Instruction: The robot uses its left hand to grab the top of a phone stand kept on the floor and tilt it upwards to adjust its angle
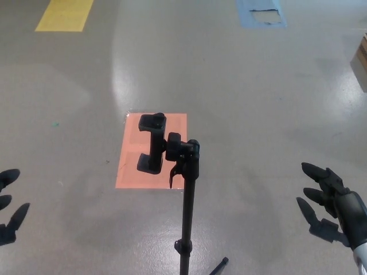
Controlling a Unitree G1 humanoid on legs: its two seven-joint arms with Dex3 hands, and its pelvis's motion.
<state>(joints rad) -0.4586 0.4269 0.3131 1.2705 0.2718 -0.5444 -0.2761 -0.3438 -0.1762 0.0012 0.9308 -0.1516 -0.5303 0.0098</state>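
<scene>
A black phone stand [187,195] rises from the floor at the lower middle of the head view. Its empty clamp [151,143] sits at the top, left of the pole's joint, over an orange floor patch [150,150]. My left hand [8,203] shows only at the far left edge, fingers spread, open and well away from the clamp. My right hand [332,206] hangs at the lower right, open with fingers apart, also far from the stand.
The grey floor [258,103] spreads all around. A yellow marking [64,14] lies at the top left and a blue one [261,12] at the top right. A tripod leg [218,266] sticks out near the bottom edge. A box edge [361,57] shows at the far right.
</scene>
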